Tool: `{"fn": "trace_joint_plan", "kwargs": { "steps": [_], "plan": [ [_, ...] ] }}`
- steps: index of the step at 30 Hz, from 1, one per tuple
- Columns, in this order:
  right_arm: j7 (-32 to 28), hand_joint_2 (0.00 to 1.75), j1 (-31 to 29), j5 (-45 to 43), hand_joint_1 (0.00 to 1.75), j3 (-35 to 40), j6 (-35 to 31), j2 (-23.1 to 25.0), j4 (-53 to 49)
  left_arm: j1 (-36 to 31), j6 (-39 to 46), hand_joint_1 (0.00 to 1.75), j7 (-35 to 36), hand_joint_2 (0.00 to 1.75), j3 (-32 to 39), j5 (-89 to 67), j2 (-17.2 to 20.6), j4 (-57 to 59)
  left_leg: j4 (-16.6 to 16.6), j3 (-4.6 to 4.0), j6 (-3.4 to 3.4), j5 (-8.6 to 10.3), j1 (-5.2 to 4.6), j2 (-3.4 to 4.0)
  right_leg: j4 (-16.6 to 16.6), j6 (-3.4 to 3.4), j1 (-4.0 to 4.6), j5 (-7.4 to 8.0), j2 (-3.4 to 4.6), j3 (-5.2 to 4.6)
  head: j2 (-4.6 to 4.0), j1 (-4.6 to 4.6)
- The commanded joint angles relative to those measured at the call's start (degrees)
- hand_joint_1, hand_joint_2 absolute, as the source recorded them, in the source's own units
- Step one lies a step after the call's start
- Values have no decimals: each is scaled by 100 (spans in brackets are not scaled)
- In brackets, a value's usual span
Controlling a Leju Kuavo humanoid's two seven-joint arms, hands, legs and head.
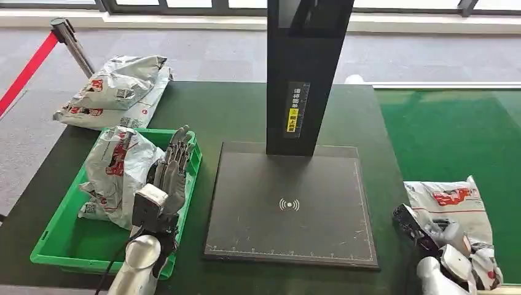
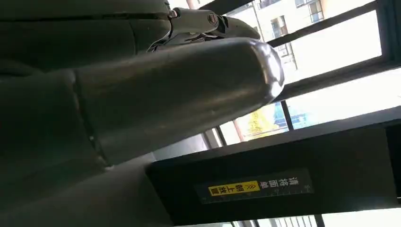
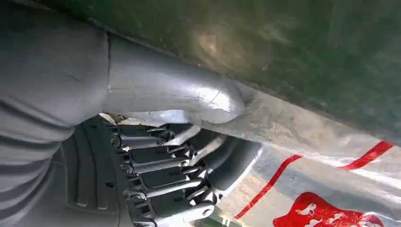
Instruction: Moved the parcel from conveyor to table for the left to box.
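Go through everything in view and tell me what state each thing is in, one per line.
Left hand: open, fingers straight, above the green bin.
Right hand: gripping the conveyor parcel.
Conveyor parcel: lying flat on the green belt.
Green bin: holds one parcel.
Table parcels: stacked, untouched.
Scanner plate: bare.

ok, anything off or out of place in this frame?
Mostly fine. Two parcels sit stacked at the table's far left corner, overhanging the edge. The right hand is on the conveyor parcel; left hand hovers open by the green bin.

Head camera overlooks table (image 1: 246, 110), wrist cameras close-up
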Motion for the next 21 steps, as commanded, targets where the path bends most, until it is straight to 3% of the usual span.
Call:
{"fn": "trace_joint_plan", "kwargs": {
  "steps": [1, 2, 8, 21],
  "plan": [
    [45, 175, 638, -213, 35, -332, -955, 298, -2085, 389, 34, 0, 12, 0, 126, -155, 15, -268, -5, -18, -1, 11, -2, -5, -2, -6, 0, 6, -23, -14, 0, 0],
    [102, 175, 766, -184, 0, -368, -944, 348, -2441, 410, 28, 0, 10, 0, 136, -173, 4, -307, -4, -16, -3, 9, -9, -6, 8, -5, -6, 0, -21, -16, 0, 0],
    [260, 175, 1394, -78, 0, -1066, -962, 582, -4105, 249, -26, 0, 3, 0, 168, -218, -132, -128, 1, -47, -1, 10, -12, -60, 13, -3, -6, -9, -64, -31, 0, 0],
    [253, 175, 1485, 23, 0, -1201, -1003, 594, -4336, 153, -72, 0, 28, 0, 184, -256, -199, -61, 1, -53, 3, 14, -15, -63, 1, -2, -18, 0, -67, -31, 0, 0]
  ]
}}
